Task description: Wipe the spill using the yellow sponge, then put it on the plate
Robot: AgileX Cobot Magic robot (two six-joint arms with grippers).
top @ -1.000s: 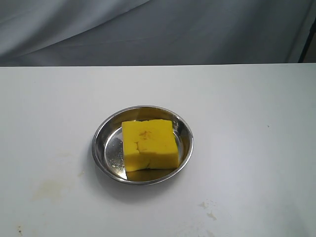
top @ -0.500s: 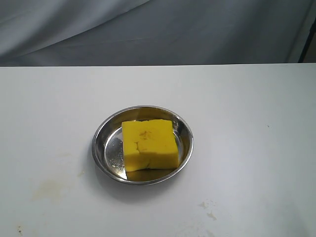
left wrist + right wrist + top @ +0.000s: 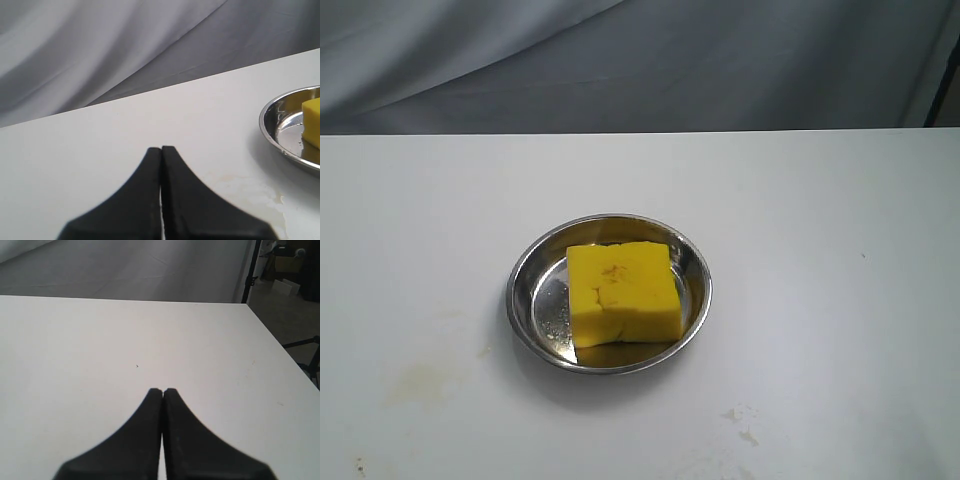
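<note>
Exterior view high, angled down on table (image 3: 820, 300); wrist views low; plate (image 3: 523, 290) shared with left

My left gripper (image 3: 161, 148) and right gripper (image 3: 162, 389) look alike: matte black, flaring wide from a narrow, blunt tip.

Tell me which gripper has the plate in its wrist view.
The left gripper: the plate holding the yellow sponge lies well away from its shut fingers. The right gripper faces only white table.

Stained yellow sponge (image 3: 623, 291) flat inside shiny steel plate (image 3: 525, 272).
</note>
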